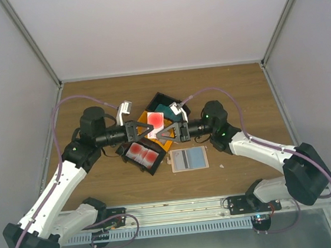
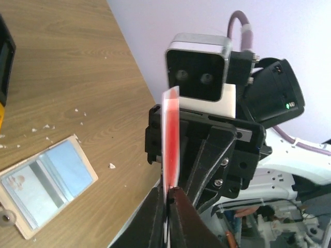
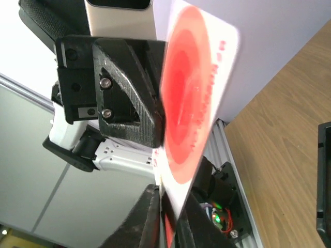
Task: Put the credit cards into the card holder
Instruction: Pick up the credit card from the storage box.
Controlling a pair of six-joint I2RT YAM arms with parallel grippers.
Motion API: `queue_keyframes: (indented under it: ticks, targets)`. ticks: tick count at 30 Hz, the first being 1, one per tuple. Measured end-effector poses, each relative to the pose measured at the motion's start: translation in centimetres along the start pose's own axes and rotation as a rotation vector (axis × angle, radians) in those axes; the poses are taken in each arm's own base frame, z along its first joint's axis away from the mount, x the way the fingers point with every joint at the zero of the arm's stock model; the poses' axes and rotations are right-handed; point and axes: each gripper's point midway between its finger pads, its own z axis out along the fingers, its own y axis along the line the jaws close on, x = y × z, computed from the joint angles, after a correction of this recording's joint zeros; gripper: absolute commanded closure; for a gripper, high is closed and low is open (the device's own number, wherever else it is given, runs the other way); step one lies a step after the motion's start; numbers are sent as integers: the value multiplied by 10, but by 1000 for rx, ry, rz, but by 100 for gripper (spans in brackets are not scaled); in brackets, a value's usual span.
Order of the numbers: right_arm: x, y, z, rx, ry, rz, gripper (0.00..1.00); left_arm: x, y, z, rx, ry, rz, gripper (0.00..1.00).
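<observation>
Above the joined trays [image 1: 154, 171], top view: one credit card [image 1: 156, 120], white with a red blotch, thin and stiff, is held between your two arms. The left jaws and right jaws meet on it from opposite sides. The card holder [image 1: 188, 158] lies open on the wooden surface [image 1: 112, 183] just right of the trays, apart from the held card. More red-blotched cards [image 1: 142, 154] sit in the black tray, with a teal one [image 1: 165, 107] beyond.

Left wrist view: card edge-on and upright; left jaws narrow, pinching its lower edge. Holder flat, tan rim, pale blue-grey pockets. White scraps [image 2: 111, 166] dot the wood grain.

Right wrist view: card face glossy, corners rounded; right jaws clamped on its bottom edge.

Risks, by judgement: both jaws pinch one slick card, so if you draw the arms apart before one lets go, it may bend or spring free. If you loosen both, it drops among the trays. A tilted card may also catch at the pocket mouth.
</observation>
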Motion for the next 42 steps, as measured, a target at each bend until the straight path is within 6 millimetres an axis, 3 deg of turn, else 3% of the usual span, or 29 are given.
queue_keyframes:
  ticks: [4,12,21,29,32,35,37,40,42]
  targets:
    - [10,-9,-2,20,24,24,54,1,-1,0,8,6,19,100]
    - [27,-29,-28,122,-58,108,42,16,21,8,-17,36,-122,100]
    - [24,-54,-36,230,-137,218,43,34,37,19,12,68,-262,100]
    - [38,-65,-39,254,-118,273,61,65,45,36,35,141,-344,100]
    - [41,-64,-41,254,-115,284,79,69,40,41,56,156,-352,100]
    - [42,-64,-41,251,-114,302,85,73,38,44,63,164,-361,100]
    - [42,-63,-42,252,-118,318,84,74,41,46,55,162,-373,100]
    - [47,-65,-45,260,-121,337,64,78,43,48,49,163,-382,100]
    - [53,-66,-48,265,-121,346,64,82,47,50,43,158,-393,100]
